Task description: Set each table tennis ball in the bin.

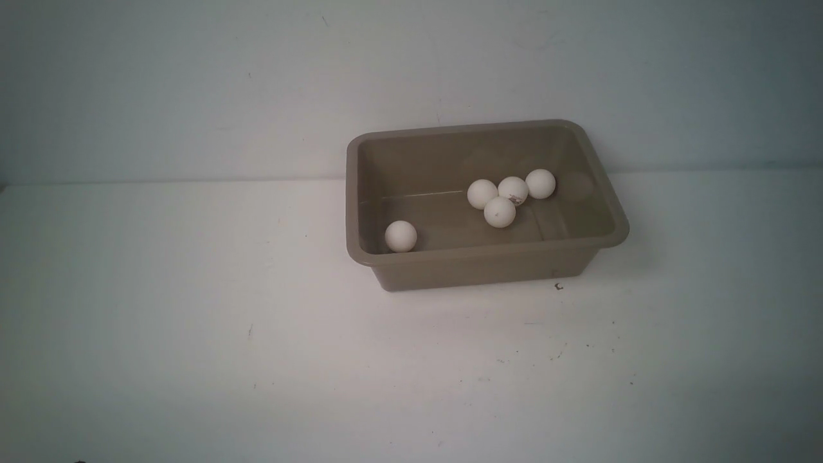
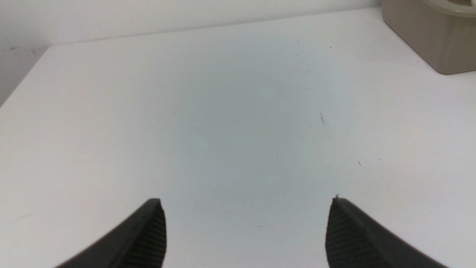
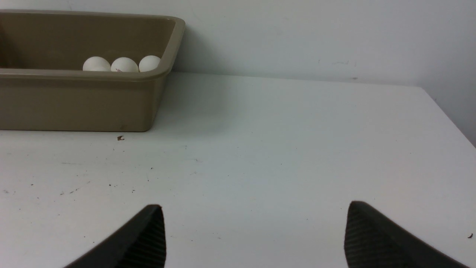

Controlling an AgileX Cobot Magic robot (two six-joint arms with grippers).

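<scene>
Bin point(image 1: 488, 267): taupe plastic tub, rectangular, rounded corners, flared rim, smooth sloping walls with a faint sheen; stands on the table toward the wall
Balls: five matte white spheres, all inside the bin; one alone point(image 1: 400, 236) in the near left corner; four bunched toward the right point(image 1: 499, 212), touching or nearly so; one of them point(image 1: 513, 190) bears a small reddish mark
Table point(image 1: 193, 334): flat white top, dull finish, scattered dark specks
Wall point(image 1: 257, 77): plain, pale, smooth
Left gripper point(image 2: 247, 201): black ribbed fingers point(image 2: 148, 234), tapered tips; jaws spread wide, nothing between them; over bare table, bin corner far off
Right gripper point(image 3: 254, 206): same ribbed black fingers point(image 3: 366, 238); jaws parted wide, empty; bin ahead with three balls showing above its rim
</scene>
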